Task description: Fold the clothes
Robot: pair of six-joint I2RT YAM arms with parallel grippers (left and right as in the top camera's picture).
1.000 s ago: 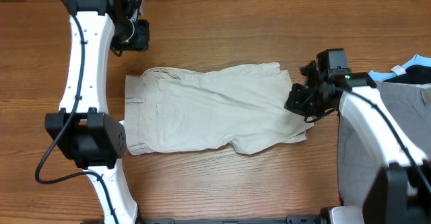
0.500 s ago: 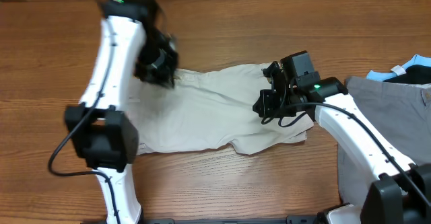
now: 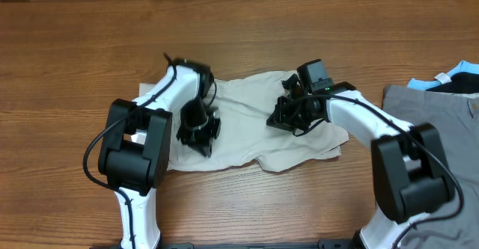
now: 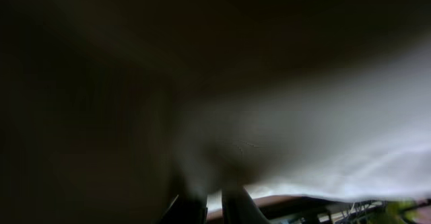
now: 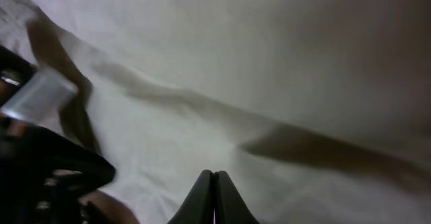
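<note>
The cream shorts [image 3: 247, 129] are seen lying across the middle of the wooden surface [image 3: 75, 69], with both arms brought over them. The left pincer [image 3: 200, 133] is placed on the left part of the garment. A second ago it was held above the surface beyond the far left corner, and half a second ago it had only reached the upper left edge. The left end of the shorts, which was spread flat out to the waistband, has stayed in place, so the cloth still covers about the same stretch of the surface.

In the left wrist view, the pale cloth [image 4: 323, 130] is draped close over the lens. The left pincer [image 4: 214, 207] is seen nearly closed at the bottom edge, moving over the shorts.

The right pincer [image 3: 283, 118] has been carried leftward from the right hem onto the upper middle of the shorts, and the right end of the cloth has stayed where it was. In the right wrist view its fingers [image 5: 214, 194] are shown pressed together with their tips against the creased fabric [image 5: 269, 49]. Whether a fold is pinched between them cannot be told.

A grey garment [image 3: 449, 111] and a black and light-blue garment [image 3: 460, 77] are left at the right edge, unchanged.
</note>
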